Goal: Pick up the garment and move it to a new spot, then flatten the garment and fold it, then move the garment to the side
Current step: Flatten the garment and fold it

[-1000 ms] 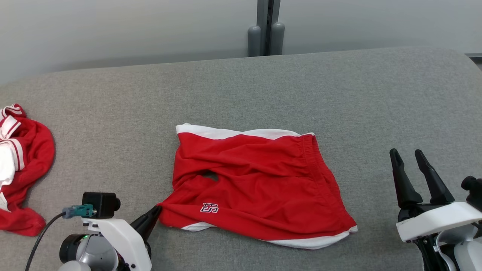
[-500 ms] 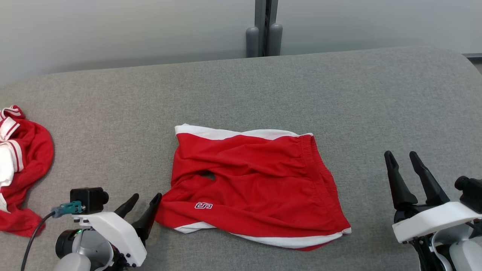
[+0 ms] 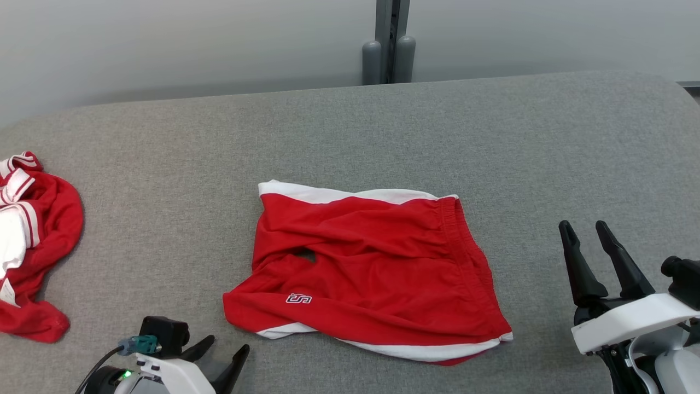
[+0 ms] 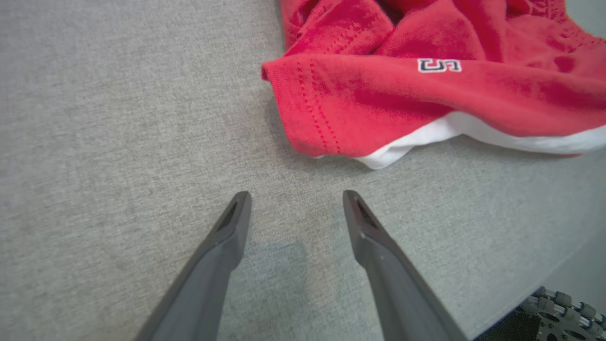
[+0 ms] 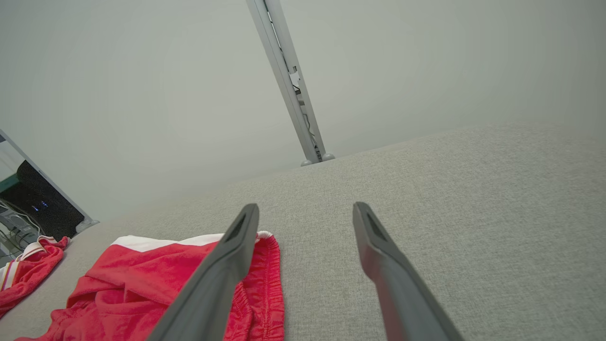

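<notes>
The red shorts [image 3: 366, 273] lie rumpled at the centre of the grey cloth surface [image 3: 492, 137]. Their long axis runs left to right across the head view. The elastic waistband [image 3: 465, 257] faces the right of the frame and the leg openings face the left.

The left gripper [image 3: 228, 343] sits at the bottom left of the frame with its fingers spread and nothing between them. In the left wrist view the near hem corner [image 4: 307, 118] lies just ahead of the fingertips, up and slightly to the right. It is close to them but not touching, and the small white logo [image 4: 439, 65] sits beyond it.

The right gripper [image 3: 582, 224] stands at the lower right, also spread and empty. The waistband lies to its left, well apart from it.

The left arm is clearly the nearer of the two, and the hem corner is the closest edge to it. The cloth shows creases and a dark gap in the folds near its middle, so the flattening looks unfinished.

A second red-and-white garment [image 3: 33, 246] lies bunched at the left edge of the frame, well apart from the shorts. Any reach to the left should keep clear of it.
</notes>
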You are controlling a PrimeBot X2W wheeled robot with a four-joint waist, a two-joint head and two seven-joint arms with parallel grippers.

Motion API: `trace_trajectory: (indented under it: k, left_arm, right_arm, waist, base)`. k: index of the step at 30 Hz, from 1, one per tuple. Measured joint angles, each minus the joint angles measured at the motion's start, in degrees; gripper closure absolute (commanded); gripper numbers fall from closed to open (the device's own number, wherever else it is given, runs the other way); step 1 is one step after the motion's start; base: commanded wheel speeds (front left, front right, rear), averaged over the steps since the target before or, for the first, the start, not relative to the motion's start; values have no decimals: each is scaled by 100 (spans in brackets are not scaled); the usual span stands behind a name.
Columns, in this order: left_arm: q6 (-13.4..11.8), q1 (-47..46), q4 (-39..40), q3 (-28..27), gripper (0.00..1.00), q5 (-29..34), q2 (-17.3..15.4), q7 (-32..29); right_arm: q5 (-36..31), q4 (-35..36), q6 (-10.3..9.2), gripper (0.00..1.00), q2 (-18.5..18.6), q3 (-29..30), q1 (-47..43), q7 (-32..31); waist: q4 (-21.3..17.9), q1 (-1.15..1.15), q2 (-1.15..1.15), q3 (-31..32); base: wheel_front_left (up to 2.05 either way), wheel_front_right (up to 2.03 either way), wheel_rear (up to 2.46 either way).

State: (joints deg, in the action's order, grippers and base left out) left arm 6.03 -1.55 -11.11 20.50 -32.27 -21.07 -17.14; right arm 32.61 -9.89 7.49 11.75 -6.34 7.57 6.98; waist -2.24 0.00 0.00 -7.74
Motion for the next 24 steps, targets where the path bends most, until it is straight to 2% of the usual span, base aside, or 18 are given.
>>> trace_trajectory:
  k: [4, 7, 14, 15, 18, 24]
  left_arm:
    - [-29, -248, -167, 127, 0, 240, 63, 207]
    - [4, -467, -411, 247, 0, 248, 191, 311]
    - [79, -758, -691, 394, 0, 178, 265, 474]
    - [80, -786, -737, 422, 8, 166, 257, 491]
    - [97, -844, -825, 513, 100, 107, 243, 477]
    - [104, -831, -739, 637, 100, -24, 134, 300]
  right_arm:
    - [1, 7, -1, 0, 7, -30, 11, -37]
    - [0, 0, -1, 0, 5, -56, 25, -44]
    - [-2, -27, 0, 0, 14, -91, 76, -49]
    - [-8, -36, 0, 0, 16, -92, 76, -48]
    - [-15, -57, -1, 0, 7, -108, 76, -42]
    - [-31, -111, 0, 0, -15, -103, 70, -32]
  waist:
    - [-43, 0, 0, -38]
    - [-78, 0, 0, -71]
    - [-150, 0, 0, -104]
    - [-156, 0, 0, -109]
    - [-165, 0, 0, -104]
    - [-128, 0, 0, -82]
  base:
    - [0, 0, 0]
    - [0, 0, 0]
    - [0, 0, 0]
    - [0, 0, 0]
    - [0, 0, 0]
    - [0, 0, 0]
